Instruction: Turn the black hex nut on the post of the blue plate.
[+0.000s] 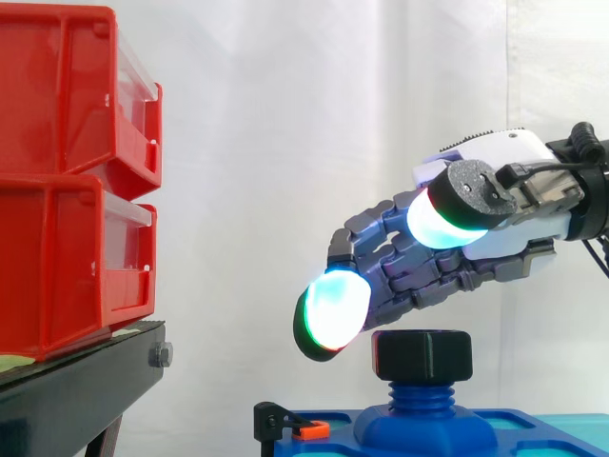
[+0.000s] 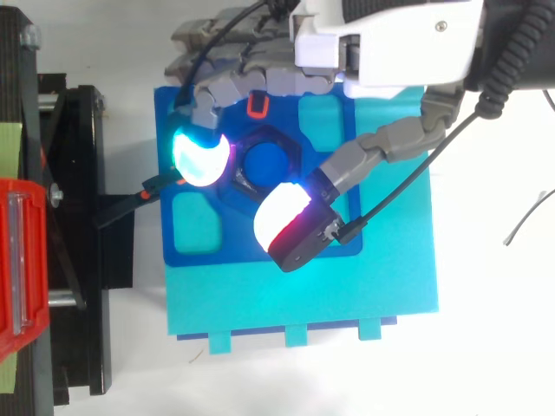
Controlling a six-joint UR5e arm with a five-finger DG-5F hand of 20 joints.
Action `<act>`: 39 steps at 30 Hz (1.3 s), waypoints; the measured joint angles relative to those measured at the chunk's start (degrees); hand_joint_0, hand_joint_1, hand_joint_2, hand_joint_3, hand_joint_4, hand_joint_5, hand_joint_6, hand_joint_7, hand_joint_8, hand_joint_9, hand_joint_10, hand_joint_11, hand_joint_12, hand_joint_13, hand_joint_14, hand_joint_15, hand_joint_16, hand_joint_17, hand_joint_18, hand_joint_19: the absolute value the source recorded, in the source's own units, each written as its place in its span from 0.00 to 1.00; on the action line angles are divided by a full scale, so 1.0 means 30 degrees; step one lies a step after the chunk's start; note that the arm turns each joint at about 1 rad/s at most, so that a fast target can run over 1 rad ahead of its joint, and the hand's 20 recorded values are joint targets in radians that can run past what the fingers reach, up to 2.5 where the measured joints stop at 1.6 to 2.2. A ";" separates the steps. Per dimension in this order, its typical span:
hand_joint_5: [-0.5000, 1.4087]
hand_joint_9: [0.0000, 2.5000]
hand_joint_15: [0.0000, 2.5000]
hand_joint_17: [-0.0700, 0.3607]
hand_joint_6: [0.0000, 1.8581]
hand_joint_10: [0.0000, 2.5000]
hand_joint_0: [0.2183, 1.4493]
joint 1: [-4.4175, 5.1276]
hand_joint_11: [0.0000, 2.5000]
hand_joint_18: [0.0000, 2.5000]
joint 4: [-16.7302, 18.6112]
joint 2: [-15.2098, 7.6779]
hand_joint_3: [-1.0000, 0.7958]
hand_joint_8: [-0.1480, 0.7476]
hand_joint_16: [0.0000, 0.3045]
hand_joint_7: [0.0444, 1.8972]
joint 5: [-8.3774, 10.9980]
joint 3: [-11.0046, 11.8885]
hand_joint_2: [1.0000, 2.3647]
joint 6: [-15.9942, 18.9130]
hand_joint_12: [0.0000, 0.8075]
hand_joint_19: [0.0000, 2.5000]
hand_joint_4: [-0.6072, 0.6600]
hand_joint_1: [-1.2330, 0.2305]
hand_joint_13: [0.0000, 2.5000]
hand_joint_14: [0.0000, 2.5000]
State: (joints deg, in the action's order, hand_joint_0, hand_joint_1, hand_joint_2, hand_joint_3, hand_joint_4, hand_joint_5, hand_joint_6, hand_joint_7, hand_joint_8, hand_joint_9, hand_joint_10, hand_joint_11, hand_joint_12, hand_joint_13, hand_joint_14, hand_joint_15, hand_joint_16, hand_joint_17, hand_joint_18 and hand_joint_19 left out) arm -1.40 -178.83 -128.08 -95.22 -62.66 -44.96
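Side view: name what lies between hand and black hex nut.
Nothing: in the side view a bare gap separates hand from black hex nut.

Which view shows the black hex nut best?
The side view: the black hex nut sits unobstructed on the blue threaded post, below the hand. The top view shows its hexagonal outline, partly covered by glowing fingertips.

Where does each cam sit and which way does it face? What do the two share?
Side view: beside the work at about nut height, looking level across at the black hex nut on its blue post; the hand reaches in from the right, with the red bins at the left.
Top view: overhead, looking down on the blue plate; the hand enters from the upper right.
Shared: nut, plate, bins and the open hand, its glowing pads on either side of the nut.
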 measured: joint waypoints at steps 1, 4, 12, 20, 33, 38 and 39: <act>0.13 0.04 0.00 0.40 0.27 0.00 0.17 -0.0001 0.06 0.00 -0.0027 0.0001 0.28 0.43 0.15 0.45 -0.0003 0.0000 0.00 -0.0017 0.42 0.00 0.60 0.51 0.00 0.00; 0.13 0.04 0.00 0.40 0.27 0.00 0.17 -0.0019 0.06 0.00 -0.0139 0.0004 0.28 0.43 0.15 0.46 -0.0014 0.0000 0.00 -0.0086 0.42 0.00 0.61 0.51 0.00 0.00; 0.13 0.04 0.00 0.40 0.27 0.00 0.17 -0.0083 0.06 0.00 -0.0266 0.0008 0.28 0.43 0.15 0.46 -0.0037 -0.0001 0.00 -0.0102 0.42 0.00 0.61 0.51 0.00 0.00; 0.13 0.04 0.00 0.40 0.27 0.00 0.17 -0.0141 0.06 0.00 -0.0301 0.0008 0.28 0.43 0.15 0.45 -0.0210 -0.0002 0.00 -0.0107 0.42 0.00 0.60 0.52 0.00 0.00; 0.13 0.04 0.00 0.40 0.27 0.00 0.17 -0.0413 0.06 0.00 -0.0600 0.0008 0.28 0.43 0.15 0.45 -0.0585 -0.0001 0.00 -0.0152 0.42 0.00 0.61 0.52 0.00 0.00; 0.13 0.04 0.00 0.40 0.27 0.00 0.17 -0.0538 0.06 0.00 -0.0621 0.0006 0.28 0.43 0.15 0.45 -0.0765 -0.0003 0.00 -0.0207 0.42 0.00 0.60 0.53 0.00 0.00; 0.13 0.04 0.00 0.40 0.27 0.00 0.17 -0.0566 0.06 0.00 -0.0616 0.0007 0.28 0.43 0.15 0.45 -0.0838 -0.0006 0.00 -0.0239 0.42 0.00 0.60 0.53 0.00 0.00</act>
State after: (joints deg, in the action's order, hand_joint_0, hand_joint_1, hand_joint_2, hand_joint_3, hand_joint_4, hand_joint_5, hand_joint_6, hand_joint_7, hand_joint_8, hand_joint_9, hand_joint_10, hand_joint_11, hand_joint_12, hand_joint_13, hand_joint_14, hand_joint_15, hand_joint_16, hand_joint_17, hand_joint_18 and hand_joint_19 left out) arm -3.10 -180.68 -128.06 -97.73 -62.68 -45.68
